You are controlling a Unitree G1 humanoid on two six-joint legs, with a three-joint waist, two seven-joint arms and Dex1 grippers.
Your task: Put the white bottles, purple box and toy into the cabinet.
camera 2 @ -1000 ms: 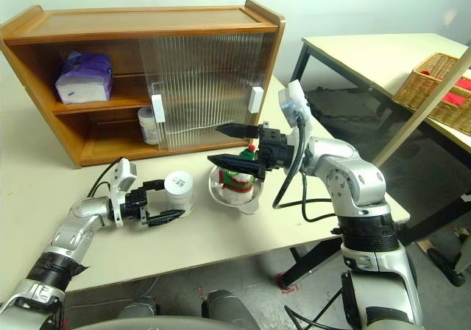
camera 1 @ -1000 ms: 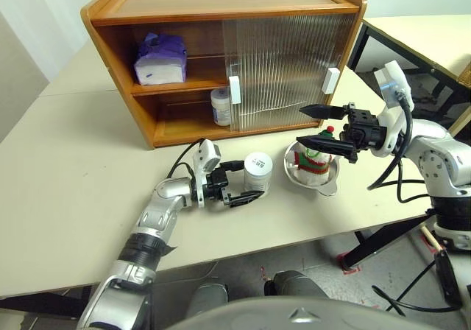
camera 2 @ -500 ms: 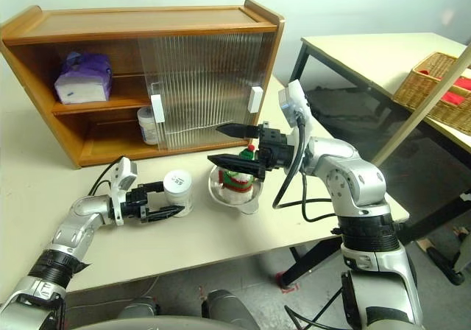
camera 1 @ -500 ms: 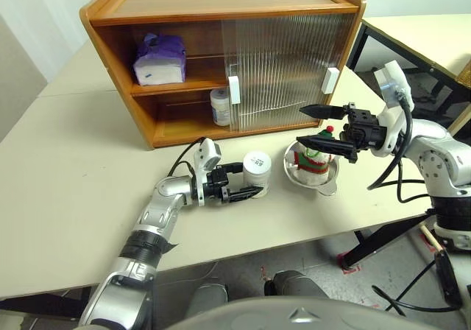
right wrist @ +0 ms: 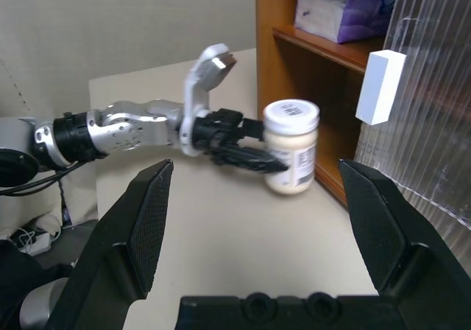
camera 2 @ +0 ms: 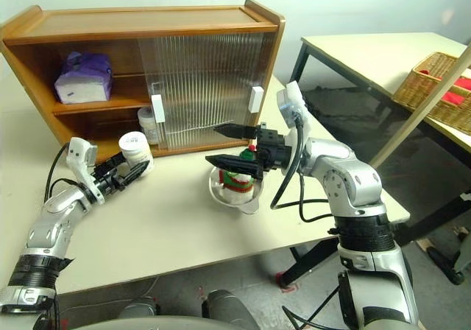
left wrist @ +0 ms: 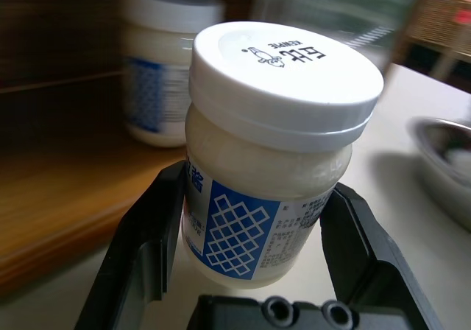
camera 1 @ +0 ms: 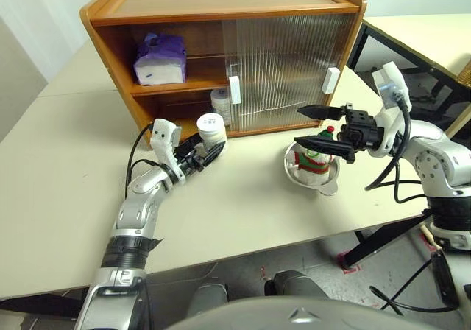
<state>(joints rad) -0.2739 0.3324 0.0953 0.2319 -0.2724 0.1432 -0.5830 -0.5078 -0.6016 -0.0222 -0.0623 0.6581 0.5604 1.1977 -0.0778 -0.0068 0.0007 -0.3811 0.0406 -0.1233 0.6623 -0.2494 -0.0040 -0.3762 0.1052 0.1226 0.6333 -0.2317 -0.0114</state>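
Head views: the left gripper (camera 1: 200,153), clamped on a white bottle (camera 1: 210,130), has carried it from beside the steel bowl (camera 1: 315,177) to the cabinet (camera 1: 221,57)'s lower shelf edge. Wrist views: bottle squeezed between both fingers; right gripper (camera 1: 318,127) unchanged, spread wide above the toy (camera 1: 316,158).

Head pair looks down; wrist cameras close.

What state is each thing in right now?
Left pincer: shut on white bottle, upright, by cabinet.
Second white bottle: upright on lower shelf.
Purple box: on upper shelf.
Toy: in steel bowl.
Right pincer: open, above toy.
Sliding doors: at right, left side open.
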